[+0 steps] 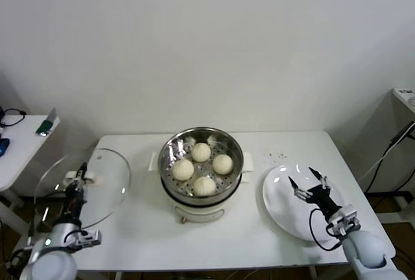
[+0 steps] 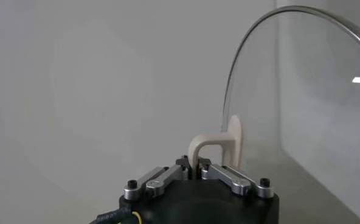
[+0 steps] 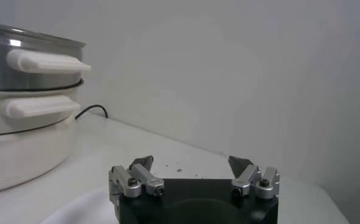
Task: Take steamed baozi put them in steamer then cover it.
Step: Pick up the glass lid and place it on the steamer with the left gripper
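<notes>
You will find no lettering, brand, number or sign that can be read in any of the three views; the steamer [image 1: 201, 163], the white plate [image 1: 285, 202], the glass lid [image 1: 84, 186] and the tabletop [image 1: 142, 228] show you only plain surfaces, and neither gripper carries a marking you could make out

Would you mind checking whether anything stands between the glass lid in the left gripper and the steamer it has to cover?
Nothing visible does. The left gripper holds the glass lid by its handle, left of the steamer; only bare table lies between.
</notes>
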Available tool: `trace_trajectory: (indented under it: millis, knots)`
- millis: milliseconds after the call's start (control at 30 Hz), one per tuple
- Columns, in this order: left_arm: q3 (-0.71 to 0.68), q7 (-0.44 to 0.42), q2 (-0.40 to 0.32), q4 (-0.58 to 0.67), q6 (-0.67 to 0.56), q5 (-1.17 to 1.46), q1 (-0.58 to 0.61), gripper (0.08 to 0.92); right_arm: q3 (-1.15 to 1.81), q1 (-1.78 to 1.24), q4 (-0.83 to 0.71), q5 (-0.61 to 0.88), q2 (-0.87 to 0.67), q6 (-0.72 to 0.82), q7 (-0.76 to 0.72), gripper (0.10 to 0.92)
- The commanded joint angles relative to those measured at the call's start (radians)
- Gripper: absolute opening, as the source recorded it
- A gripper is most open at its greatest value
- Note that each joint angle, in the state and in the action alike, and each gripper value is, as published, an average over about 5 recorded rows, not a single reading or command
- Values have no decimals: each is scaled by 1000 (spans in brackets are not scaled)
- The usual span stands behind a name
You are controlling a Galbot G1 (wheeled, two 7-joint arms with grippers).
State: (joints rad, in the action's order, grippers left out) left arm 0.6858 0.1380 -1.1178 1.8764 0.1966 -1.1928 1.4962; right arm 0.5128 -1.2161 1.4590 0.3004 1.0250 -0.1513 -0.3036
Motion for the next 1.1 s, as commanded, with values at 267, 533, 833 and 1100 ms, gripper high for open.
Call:
trace_trajectory:
  millis: [267,533,833,1100]
  knots:
    - [-222,-68,224,327,327,173,-73,157,-58,59,-51,-22,-5,0,4,823]
    - [-535,-222,174,321,435,20,-296,157,-90,109,-101,-39,22,-3,2,823]
    - [-726,-380,-23,216,498,-127,-469,157,-114,147,-127,-50,47,-4,-1,823]
    - [-784,-451,-152,145,536,-210,-538,157,-102,142,-125,-70,53,-4,2,823]
